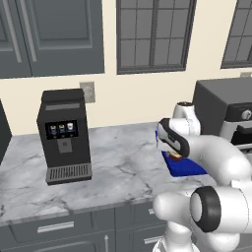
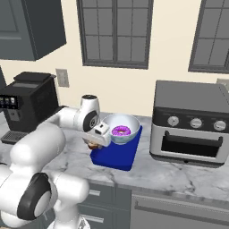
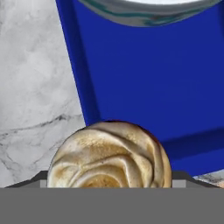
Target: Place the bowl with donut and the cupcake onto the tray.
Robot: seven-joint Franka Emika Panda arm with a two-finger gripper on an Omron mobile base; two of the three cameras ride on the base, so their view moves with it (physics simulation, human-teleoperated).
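fingers (image 3: 186, 179): spread wide, one tip on each side of the cupcake. The cupcake nearly fills the gap, and I cannot tell whether the fingers are pressing it or standing free of it.
cupcake (image 3: 109, 153): tan swirled top, directly below the hand. It sits at the tray's left rim near the front-left corner, partly over blue and partly over marble. In the right base view, the cupcake (image 2: 93, 145) shows just under the white hand. Whether it is resting or lifted cannot be told.
tray (image 2: 114, 156): deep blue, flat on the table, set at a slight angle. Its front edge is near the table's front edge. The front part of the blue floor is bare.
bowl (image 2: 129, 137): on the back half of the tray, upright, taking up most of the tray's width there and well apart from the cupcake.
donut (image 2: 120, 131): purple icing, lying inside the bowl.
table (image 1: 123, 172): grey-veined marble.
room to the left: a broad bare stretch of marble lies between the tray's left rim and the coffee machine (image 1: 64, 133).
room to the right: a narrower strip of table separates the tray from the toaster oven (image 2: 190, 123), which stands towards the back wall.
room in front: a bare strip runs along the table's front edge, in front of the oven.
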